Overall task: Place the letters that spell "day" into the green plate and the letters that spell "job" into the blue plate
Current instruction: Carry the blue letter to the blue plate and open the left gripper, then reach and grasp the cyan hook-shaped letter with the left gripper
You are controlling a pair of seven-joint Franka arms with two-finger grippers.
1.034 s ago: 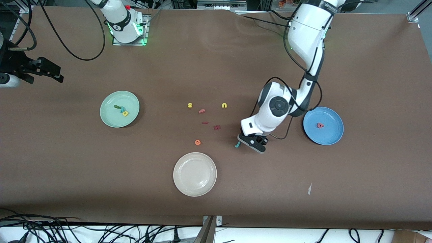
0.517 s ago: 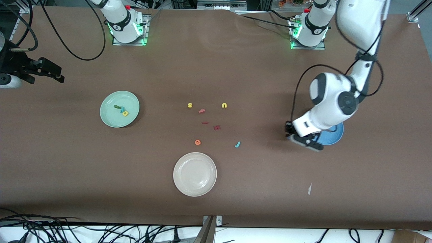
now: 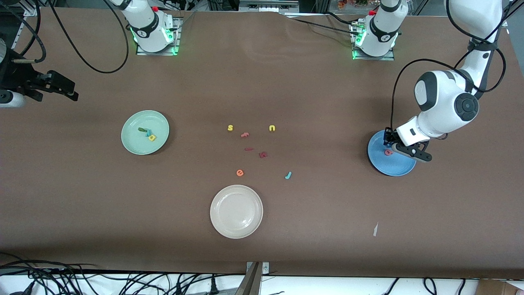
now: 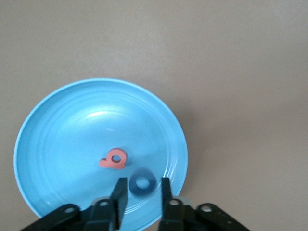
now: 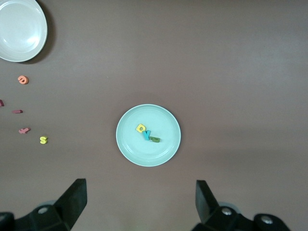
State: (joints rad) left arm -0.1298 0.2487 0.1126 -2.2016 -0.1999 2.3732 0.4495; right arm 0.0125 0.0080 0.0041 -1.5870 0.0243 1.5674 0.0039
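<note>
My left gripper hangs low over the blue plate, its jaws slightly parted. The blue "o" shows blurred between the fingers with a gap on each side, over the plate's inside. The pink "b" lies in that plate. The teal "j" lies on the table near mid-table. The green plate holds the dark green "d", the light-blue "y" and the yellow "a". My right gripper waits wide open, high at the right arm's end of the table.
A cream-white plate sits nearer the front camera than the loose letters. Those are a yellow "s", a yellow "u", an orange "e", a dark red "k" and two small reddish pieces.
The left arm has swung from beside the teal "j" to over the blue plate, and its jaws have parted around the blue "o". The right arm has not moved.
</note>
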